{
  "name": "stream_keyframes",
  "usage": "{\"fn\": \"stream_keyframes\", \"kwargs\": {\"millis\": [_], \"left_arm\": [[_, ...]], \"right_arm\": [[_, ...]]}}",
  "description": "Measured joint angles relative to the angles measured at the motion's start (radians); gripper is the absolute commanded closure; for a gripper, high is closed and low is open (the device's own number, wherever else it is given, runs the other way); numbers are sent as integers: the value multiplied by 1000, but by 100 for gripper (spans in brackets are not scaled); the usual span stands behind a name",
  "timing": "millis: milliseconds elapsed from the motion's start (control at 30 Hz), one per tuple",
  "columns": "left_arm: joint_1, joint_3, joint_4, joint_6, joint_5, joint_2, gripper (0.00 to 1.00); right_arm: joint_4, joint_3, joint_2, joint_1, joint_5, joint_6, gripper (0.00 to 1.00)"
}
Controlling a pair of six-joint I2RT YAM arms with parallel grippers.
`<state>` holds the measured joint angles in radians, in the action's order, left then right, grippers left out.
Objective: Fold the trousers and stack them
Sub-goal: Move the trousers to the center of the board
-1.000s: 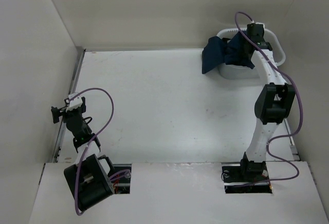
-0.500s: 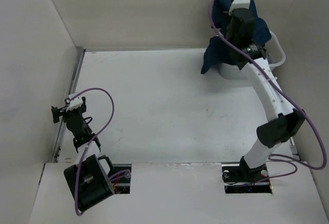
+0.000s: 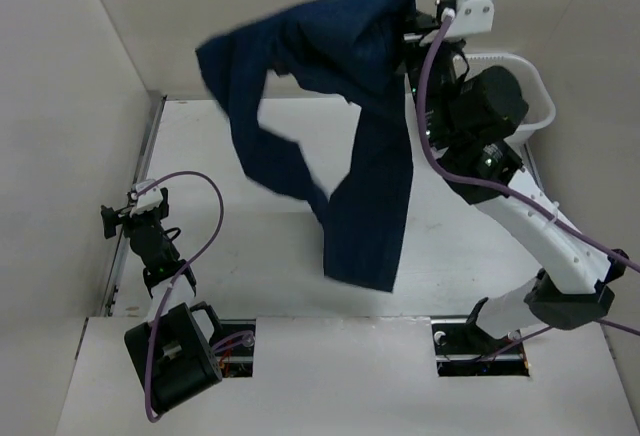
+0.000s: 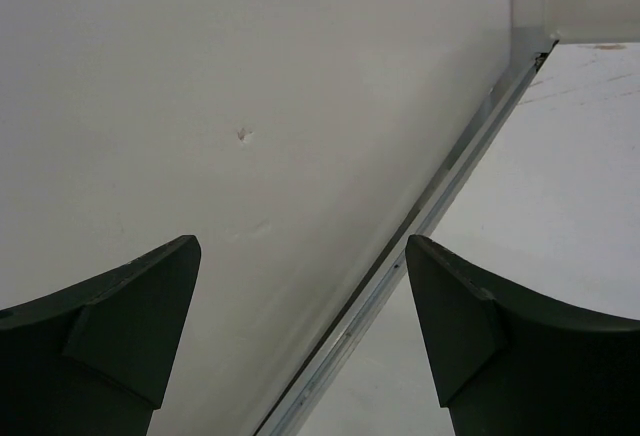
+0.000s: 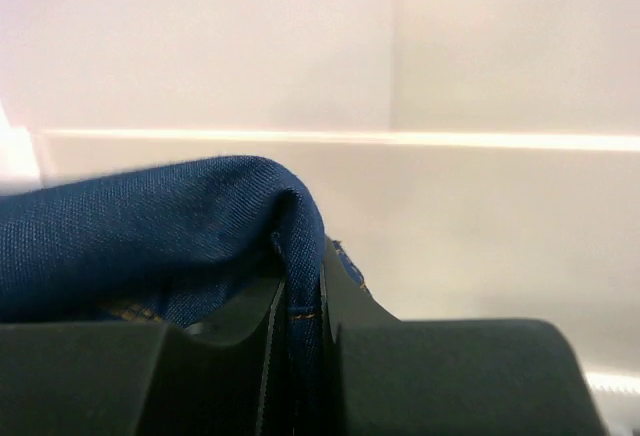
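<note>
pick-up step: right gripper [image 3: 408, 34] pinching the jeans [image 3: 370, 156] high up just left of the basket [image 3: 545, 96], left gripper [image 4: 300, 341] gaping idle, next they probably need spreading flat

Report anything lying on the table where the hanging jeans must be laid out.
Nothing visible; the jeans, held up by the right claw, hide part of the table. The white basket sits aside, far right.

The trousers [image 3: 372, 186] are rendered in plain dark navy-blue denim, with orange-tan stitching seen along a seam in the right wrist view. The table [image 3: 250, 256] and basket [image 3: 540, 84] are white. The cable [image 3: 216, 208] is purple, and the left fingers [image 4: 130, 316] are dark grey.
</note>
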<state>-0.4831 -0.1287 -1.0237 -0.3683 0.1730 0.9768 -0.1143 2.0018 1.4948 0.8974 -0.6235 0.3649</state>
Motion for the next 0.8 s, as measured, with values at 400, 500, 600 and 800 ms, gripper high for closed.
{"fn": "stream_keyframes", "kwargs": {"millis": [400,500,600,800], "left_arm": [[27,-387,503,-15,-191,23,23],[85,-725,880,18,-404,83,27],[252,-945,1116,13,-531,122,27],[1107,-999,1492,-94,-520,152,27]], "right_arm": [[310,-771,-98,-86,-69,-459,36],[456,-788,-61,-251,73,-647,26],[506,-883,-83,-423,155,-791,0],[560,-1057,-208,-510,270,-927,0]]}}
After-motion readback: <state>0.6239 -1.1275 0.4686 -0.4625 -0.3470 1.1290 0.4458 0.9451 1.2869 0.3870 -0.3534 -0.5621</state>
